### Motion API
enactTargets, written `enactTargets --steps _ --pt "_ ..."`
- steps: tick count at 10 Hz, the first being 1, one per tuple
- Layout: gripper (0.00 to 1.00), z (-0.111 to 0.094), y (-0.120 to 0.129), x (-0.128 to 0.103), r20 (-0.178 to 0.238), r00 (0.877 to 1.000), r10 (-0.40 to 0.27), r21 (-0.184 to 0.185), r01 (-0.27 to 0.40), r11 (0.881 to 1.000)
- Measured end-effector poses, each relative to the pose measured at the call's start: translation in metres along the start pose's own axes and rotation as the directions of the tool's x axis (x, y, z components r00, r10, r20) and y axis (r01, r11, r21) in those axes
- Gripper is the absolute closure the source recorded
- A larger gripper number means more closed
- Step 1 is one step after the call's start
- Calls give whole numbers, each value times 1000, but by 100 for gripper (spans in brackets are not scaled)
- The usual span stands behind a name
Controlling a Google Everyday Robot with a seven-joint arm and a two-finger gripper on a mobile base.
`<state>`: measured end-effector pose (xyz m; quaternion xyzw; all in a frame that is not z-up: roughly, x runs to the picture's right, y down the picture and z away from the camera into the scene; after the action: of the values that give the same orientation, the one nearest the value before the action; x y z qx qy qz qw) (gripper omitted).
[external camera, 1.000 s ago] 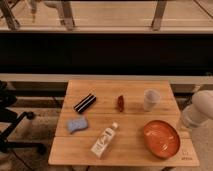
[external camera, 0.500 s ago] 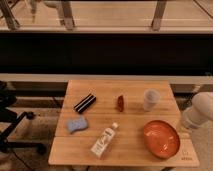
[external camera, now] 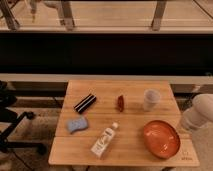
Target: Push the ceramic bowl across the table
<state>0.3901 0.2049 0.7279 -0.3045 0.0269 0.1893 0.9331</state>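
Your gripper [external camera: 184, 125] sits at the lower end of the pale arm [external camera: 200, 112], just right of the ceramic bowl [external camera: 161, 138] and at the table [external camera: 130, 155] edge. You cannot tell whether it is spread or pressed together, nor whether it touches the bowl.

The bowl rests upright near the table's front right corner, its inside showing orange-red glaze. Behind the bowl stands one translucent cup [external camera: 151, 99]; what it holds you cannot tell.

You have one of each other item:
- a small reddish-brown piece [external camera: 120, 103], behind and left of the bowl
- a white bottle [external camera: 104, 141], lying left of the bowl
- a blue sponge [external camera: 77, 124], farther left
- a black bar [external camera: 85, 103], farther left and behind
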Motion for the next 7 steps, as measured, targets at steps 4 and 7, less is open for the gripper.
enactTargets --steps 4,7 --pt "72 6 2 2 11 1000 11 -6 -11 1000" --pt "72 10 2 1 18 1000 19 -10 -18 1000"
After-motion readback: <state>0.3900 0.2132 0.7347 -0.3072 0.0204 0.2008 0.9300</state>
